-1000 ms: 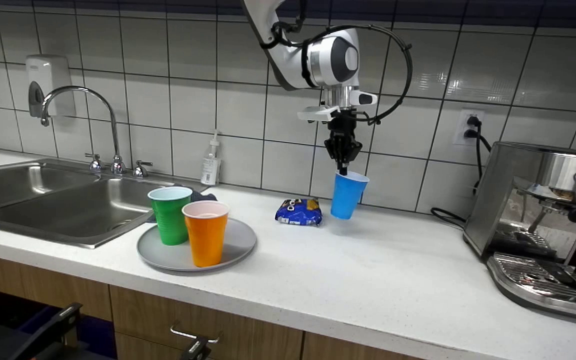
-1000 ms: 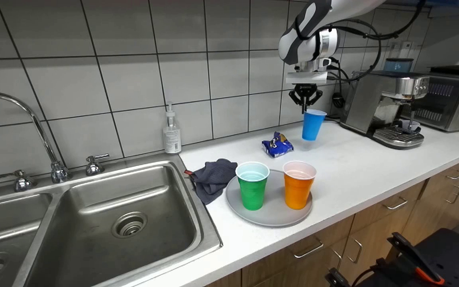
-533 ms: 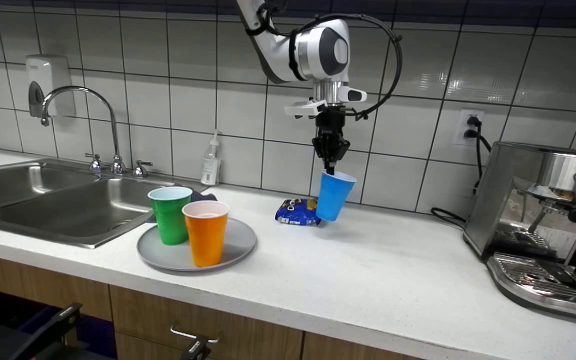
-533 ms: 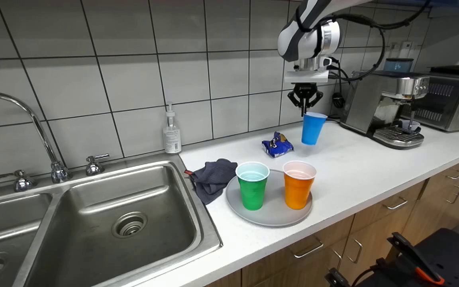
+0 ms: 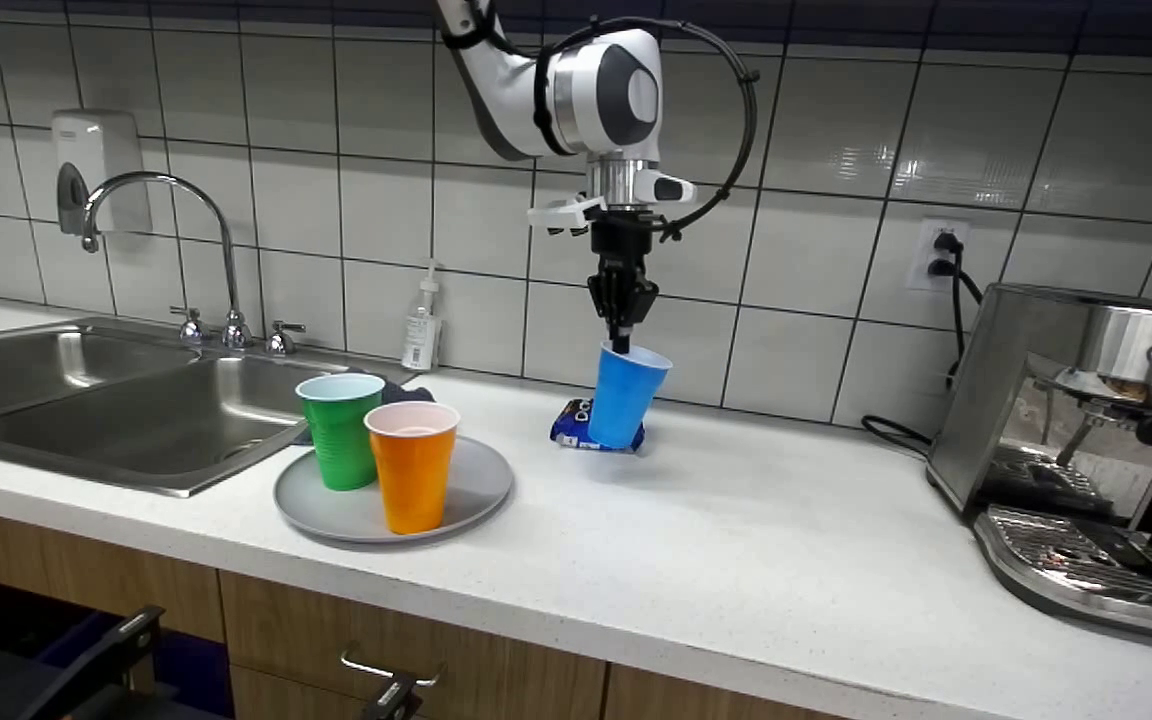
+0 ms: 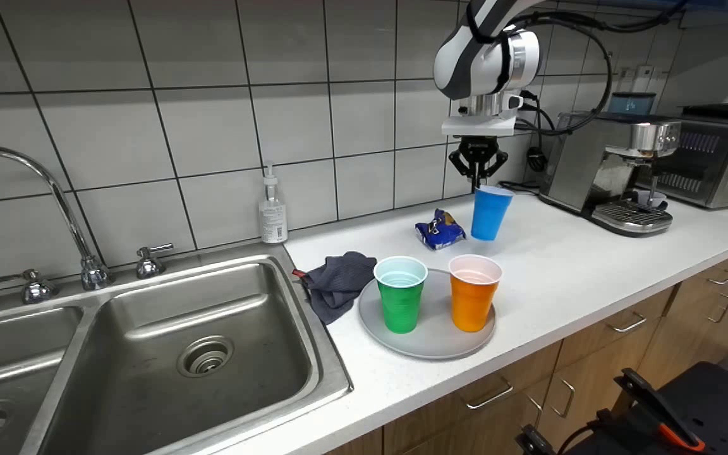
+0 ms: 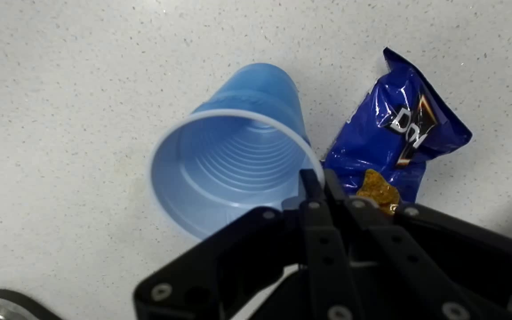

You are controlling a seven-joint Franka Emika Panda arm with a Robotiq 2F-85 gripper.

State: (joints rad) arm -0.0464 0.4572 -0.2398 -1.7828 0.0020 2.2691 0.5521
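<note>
My gripper [image 5: 621, 342] points straight down and is shut on the rim of a blue plastic cup [image 5: 624, 402]. Tilted, the cup [image 6: 490, 216] hangs a little above the white counter. In the wrist view the pinched rim lies between the fingertips of the gripper [image 7: 324, 180], and the cup's inside [image 7: 238, 164] looks empty. Beside it rests a crumpled dark-blue chip bag [image 7: 380, 129]; in an exterior view the cup covers part of this bag [image 5: 568, 428]. A green cup [image 6: 400, 306] and an orange cup [image 6: 473, 303] stand upright on a grey plate [image 6: 433, 338].
A steel sink [image 6: 332, 360] with a faucet [image 5: 226, 250] is set into the counter. Near it are a dark cloth [image 6: 342, 281] and a soap bottle [image 6: 273, 215]. An espresso machine [image 5: 1026, 360] stands at the far end, and a tiled wall [image 5: 836, 250] rises behind.
My gripper has carried the blue cup toward the plate. The cup now overlaps the chip bag in an exterior view. The cups on the plate and the bag have not moved.
</note>
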